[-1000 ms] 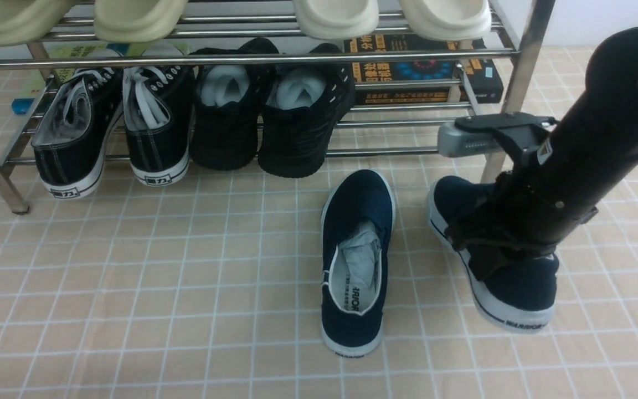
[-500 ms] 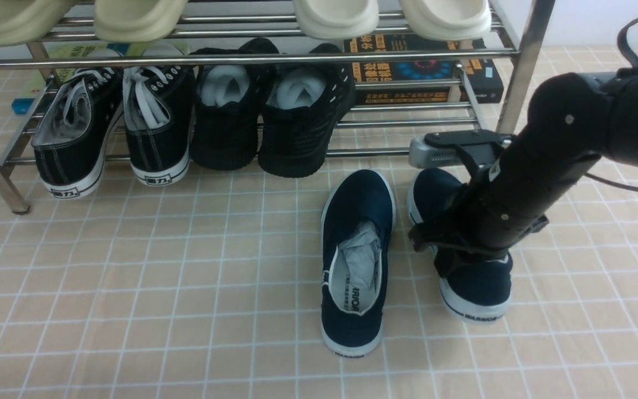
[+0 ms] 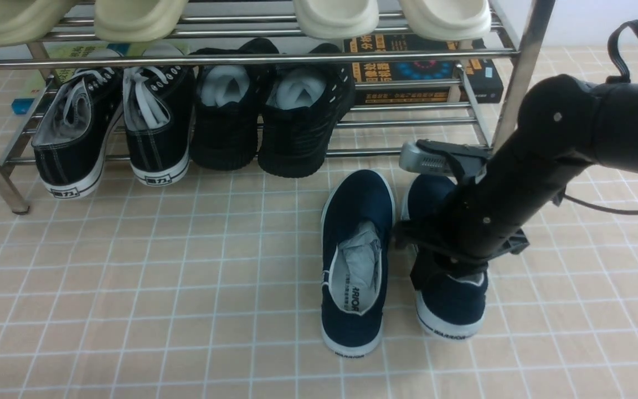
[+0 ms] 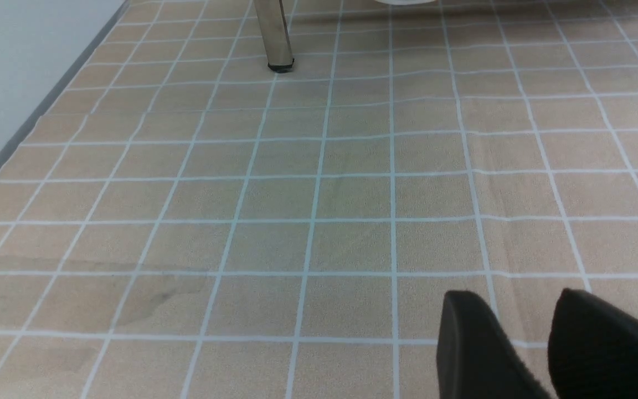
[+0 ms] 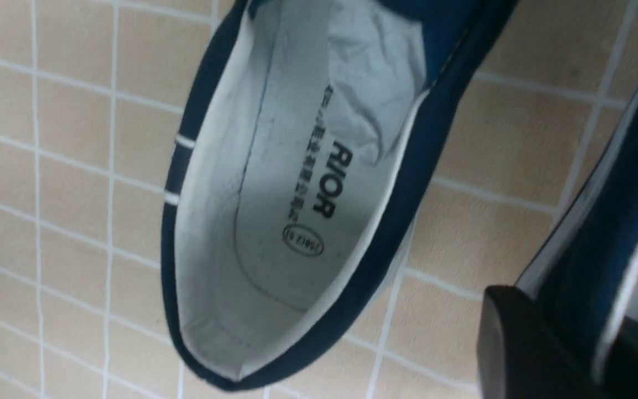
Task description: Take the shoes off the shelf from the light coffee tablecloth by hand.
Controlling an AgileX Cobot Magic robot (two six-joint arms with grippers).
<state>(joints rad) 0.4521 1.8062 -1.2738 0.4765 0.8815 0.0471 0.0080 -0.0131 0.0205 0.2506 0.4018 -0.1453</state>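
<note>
One navy shoe lies on the light coffee tablecloth [image 3: 186,277] in front of the chrome shelf [image 3: 241,58], and I hold another beside it. The left shoe [image 3: 355,260] lies free, with its white insole and paper stuffing showing; it fills the right wrist view [image 5: 297,194]. The right shoe [image 3: 452,310] is close beside it, heel raised toward me. My right gripper [image 3: 446,271] is shut on this shoe's side wall [image 5: 623,221], with one finger outside [image 5: 518,343] and one inside. My left gripper [image 4: 513,299] hangs over bare cloth [image 4: 352,194], empty, its fingers a narrow gap apart.
Black lace-up sneakers [image 3: 114,127] and black knit shoes [image 3: 269,116] sit on the lower tier. Cream slippers [image 3: 136,16] sit on the upper tier. Books [image 3: 424,72] lie behind the shelf. A shelf leg [image 4: 274,33] stands ahead of my left gripper.
My right arm has carried the right navy shoe leftward and turned it, so it now is held nearly parallel and close beside the left shoe. The left shoe has not moved.
</note>
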